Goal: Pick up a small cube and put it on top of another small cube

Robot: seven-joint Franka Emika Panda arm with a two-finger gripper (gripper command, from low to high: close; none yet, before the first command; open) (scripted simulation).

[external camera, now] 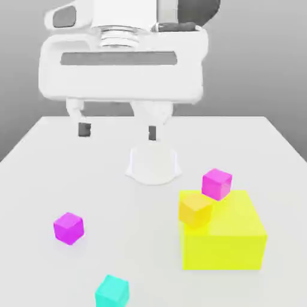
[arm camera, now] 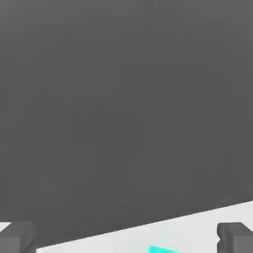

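Observation:
The small teal cube (external camera: 112, 291) rests on the white table near the front edge in the exterior view; a sliver of the teal cube (arm camera: 165, 249) also peeks in at the hand view's border. My gripper (external camera: 117, 131) hangs high above the table's middle, well behind and above the teal cube, open with nothing between its dark fingertips (external camera: 84, 129). Both fingertips (arm camera: 18, 238) show far apart in the hand view. A magenta cube (external camera: 68, 228) lies on the table on the exterior view's left. An orange cube (external camera: 195, 210) and a second magenta cube (external camera: 216, 183) sit on top of the big yellow block.
The big yellow block (external camera: 225, 237) stands on the exterior view's right. The orange cube rests on its top at the left edge and the magenta one sits at its back edge. The arm's round white base (external camera: 153, 165) stands mid-table. The white table (external camera: 54, 174) stretches wide on the left.

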